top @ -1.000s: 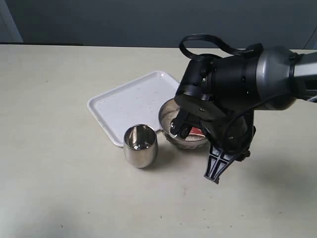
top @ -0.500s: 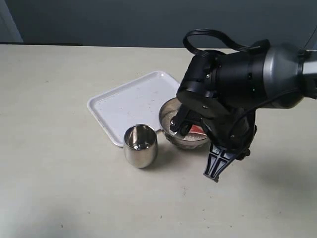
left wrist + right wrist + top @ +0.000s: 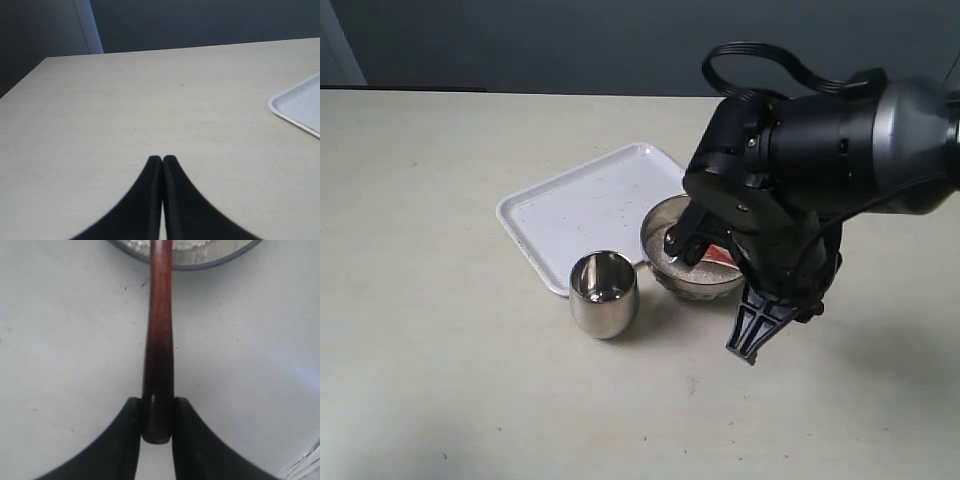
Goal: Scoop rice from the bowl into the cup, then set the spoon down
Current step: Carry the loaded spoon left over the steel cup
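Observation:
The steel bowl (image 3: 670,235) holding white rice (image 3: 676,263) sits by the tray's near corner. The steel cup (image 3: 604,292) stands to its left, nearer the front. My right gripper (image 3: 748,338) is shut on the end of the dark wooden spoon (image 3: 159,340). The handle runs from the jaws over the bowl's rim (image 3: 220,261) into the rice (image 3: 136,244). A reddish bit of the spoon (image 3: 719,256) shows in the bowl; the arm hides the rest. My left gripper (image 3: 162,159) is shut with nothing in it, over bare table.
A white tray (image 3: 582,208) lies behind the cup and bowl, its corner also visible in the left wrist view as the tray (image 3: 300,106). The bulky right arm (image 3: 820,160) hangs over the bowl's right side. Beige table surrounds everything.
The right arm has shifted a little up and to the right while the gripper end swung slightly left, tilting the spoon in the bowl. Cup, bowl and tray have not moved.

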Robot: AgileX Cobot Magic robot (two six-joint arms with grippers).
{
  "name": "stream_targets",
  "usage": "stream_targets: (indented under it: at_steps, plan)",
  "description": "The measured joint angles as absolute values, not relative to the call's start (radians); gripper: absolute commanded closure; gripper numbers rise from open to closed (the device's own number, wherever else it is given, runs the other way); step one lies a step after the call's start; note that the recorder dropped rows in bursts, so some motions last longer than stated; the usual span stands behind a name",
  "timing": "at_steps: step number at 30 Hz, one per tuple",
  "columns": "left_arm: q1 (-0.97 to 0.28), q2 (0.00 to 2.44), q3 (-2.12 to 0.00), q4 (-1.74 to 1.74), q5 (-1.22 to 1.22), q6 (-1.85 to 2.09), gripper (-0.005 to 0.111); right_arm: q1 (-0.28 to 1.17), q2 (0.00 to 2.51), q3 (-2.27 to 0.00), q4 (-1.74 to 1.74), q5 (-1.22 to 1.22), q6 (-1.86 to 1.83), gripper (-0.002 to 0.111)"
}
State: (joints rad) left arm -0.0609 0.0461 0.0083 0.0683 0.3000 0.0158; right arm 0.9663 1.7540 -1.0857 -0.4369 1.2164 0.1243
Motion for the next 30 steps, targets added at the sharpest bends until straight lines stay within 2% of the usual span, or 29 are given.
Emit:
stream_targets:
  at_steps: [21,30]
  plan:
    - [-0.061,0.046,0.008,0.068,0.3,0.016,0.106,0.97,1.699,-1.155,-0.285,1.219,0.133,0.109]
    - [-0.061,0.046,0.008,0.068,0.3,0.016,0.106,1.063,1.699,-1.155,-0.281,1.219,0.133,0.109]
